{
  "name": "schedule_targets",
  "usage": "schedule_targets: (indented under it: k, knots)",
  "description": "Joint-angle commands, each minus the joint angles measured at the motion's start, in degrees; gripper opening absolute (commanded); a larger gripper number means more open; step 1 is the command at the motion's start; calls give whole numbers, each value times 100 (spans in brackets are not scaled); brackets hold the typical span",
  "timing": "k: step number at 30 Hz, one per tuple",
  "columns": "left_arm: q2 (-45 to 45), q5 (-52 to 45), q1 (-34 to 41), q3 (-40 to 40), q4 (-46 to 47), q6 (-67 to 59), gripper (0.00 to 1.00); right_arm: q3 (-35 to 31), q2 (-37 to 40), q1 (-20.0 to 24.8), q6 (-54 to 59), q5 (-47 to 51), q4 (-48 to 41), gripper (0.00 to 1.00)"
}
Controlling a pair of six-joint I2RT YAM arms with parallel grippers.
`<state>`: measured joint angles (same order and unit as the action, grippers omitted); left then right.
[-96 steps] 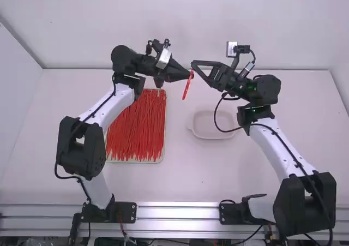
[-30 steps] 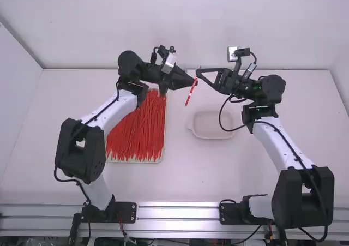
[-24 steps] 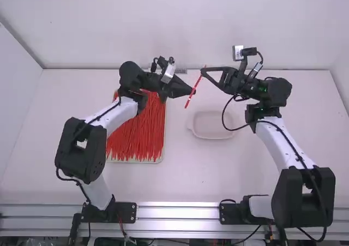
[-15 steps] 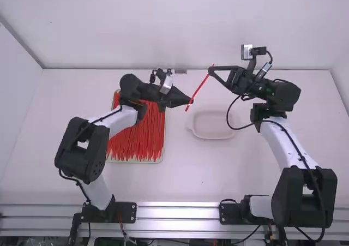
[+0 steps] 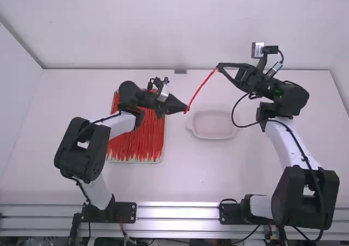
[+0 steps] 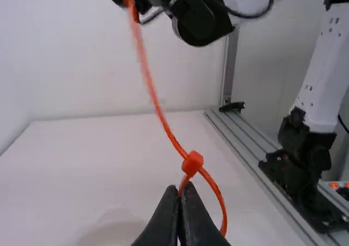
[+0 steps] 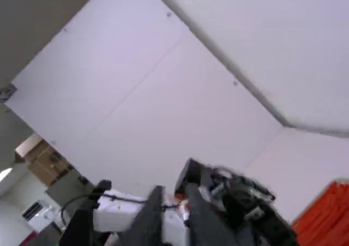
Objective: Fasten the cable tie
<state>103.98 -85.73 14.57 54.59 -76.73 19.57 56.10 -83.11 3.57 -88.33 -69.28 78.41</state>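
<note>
High view: the tie point(image 5: 199, 89) hung in mid-air as one red line. It ran from the left gripper point(image 5: 183, 109), low between the tray point(image 5: 133, 161) of spares and the dish point(image 5: 192, 127), up to the right gripper point(image 5: 220, 68), raised towards the back of the counter point(image 5: 218, 164). Both sets of jaws were pinched on it. The likeliest failure was a slip. The strap was thin and smooth, so a pull off the line between the two arms, or too hard a pull, could have drawn the tail out of the right jaws. It could equally have twisted the tie out of the left ones. Dropped there, the tie might have landed among the identical spares in the tray.

Left wrist view: the left jaws were pressed together on the strap just under the head point(image 6: 192, 162). A small loop point(image 6: 220, 205) curved out beside them, so the tail point(image 6: 145, 66) was already threaded. It climbed in a slight bow to the right gripper. Whether the loop passed around a jaw tip could not be told. If it did, further cinching could have trapped that tip. The tie was bright orange-red, with a blocky head and a narrow flexible strap.

Right wrist view: the right jaws sat close together with a speck of orange between them. That suggested a hold near the very end of the tail, with little margin. The left gripper showed beyond them.
</note>
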Motion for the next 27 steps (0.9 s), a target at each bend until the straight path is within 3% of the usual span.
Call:
schedule_targets:
  k: [1, 6, 10, 15, 21, 27]
  knots:
    - [125, -317, -144, -116, -76, -79, 2, 199, 179, 24, -31, 332, 66, 37]
    - [122, -317, -284, 52, -774, 743, 2, 199, 177, -52, 39, 11, 63, 56]
    - [122, -321, -413, 289, -1611, 1637, 2, 199, 177, 81, 315, -337, -361, 62]
    - [122, -321, -625, 782, -1591, 2308, 2, 199, 177, -15, 1043, -601, -1318, 63]
    - [122, -313, -654, 1379, -1596, 2898, 2, 199, 177, -535, 2376, -295, -2811, 63]
    - [122, 22, -603, 1904, -1412, 3504, 2, 199, 177, -973, 2688, 350, -3084, 63]
